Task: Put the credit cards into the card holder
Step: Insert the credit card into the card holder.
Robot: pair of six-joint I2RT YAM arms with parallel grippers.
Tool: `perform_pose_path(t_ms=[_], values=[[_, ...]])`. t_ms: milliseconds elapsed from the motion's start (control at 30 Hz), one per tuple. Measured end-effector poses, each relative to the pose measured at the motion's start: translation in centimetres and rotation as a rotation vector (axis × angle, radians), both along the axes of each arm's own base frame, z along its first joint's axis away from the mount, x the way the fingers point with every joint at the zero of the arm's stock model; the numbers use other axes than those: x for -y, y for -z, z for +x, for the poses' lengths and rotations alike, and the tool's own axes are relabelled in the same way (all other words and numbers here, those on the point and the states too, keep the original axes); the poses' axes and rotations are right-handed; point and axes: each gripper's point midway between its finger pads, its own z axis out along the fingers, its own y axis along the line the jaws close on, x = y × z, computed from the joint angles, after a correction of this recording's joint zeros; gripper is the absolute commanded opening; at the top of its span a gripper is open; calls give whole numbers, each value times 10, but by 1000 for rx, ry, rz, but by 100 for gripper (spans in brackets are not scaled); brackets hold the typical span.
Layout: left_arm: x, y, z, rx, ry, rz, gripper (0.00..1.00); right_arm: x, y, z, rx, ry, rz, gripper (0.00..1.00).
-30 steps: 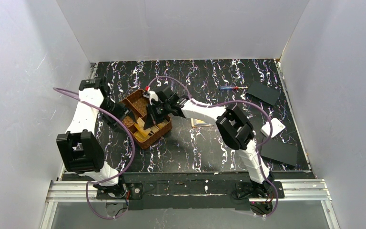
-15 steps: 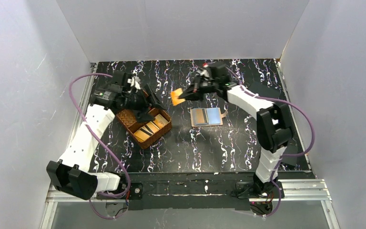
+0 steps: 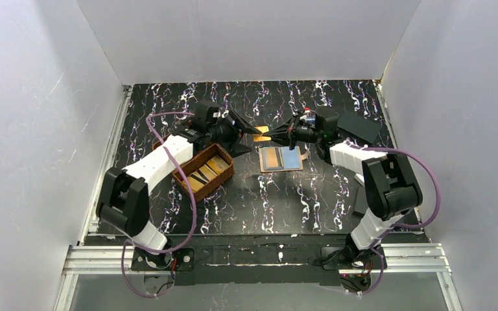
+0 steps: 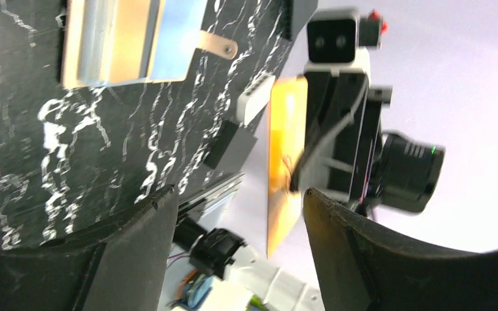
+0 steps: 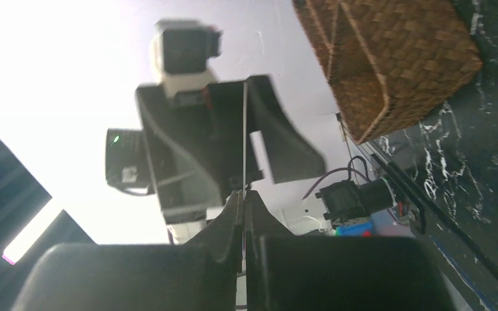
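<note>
Both arms reach inward, meeting just beyond the open card holder (image 3: 281, 158).
The left gripper (image 4: 237, 201) gapes wide, straddling the orange credit card (image 4: 285, 162), contact unclear; the right gripper (image 5: 243, 194) pinches that card tightly in midair, its print blurred.

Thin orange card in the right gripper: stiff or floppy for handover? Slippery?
Likely stiff: the thin orange card stands flat, unbent, though the right gripper pinches only near one edge. Probably light: edge-on in the right wrist view it is a hairline. Possibly slick, its face looks smooth, so the open left gripper should close squarely.
</note>
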Motion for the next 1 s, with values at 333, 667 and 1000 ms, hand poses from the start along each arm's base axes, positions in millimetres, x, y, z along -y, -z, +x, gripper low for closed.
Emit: perform_pose_path(t_ms=[333,667,1000], values=[[36,-15,21,45,-37,-132,33,21,-30,-7,94,33,58,1],[63,-15,14,166,46,-139,0,66,12,1,256,87,-130,76],[87,126,12,286,249,255,0,130,113,9,485,32,-632,32]])
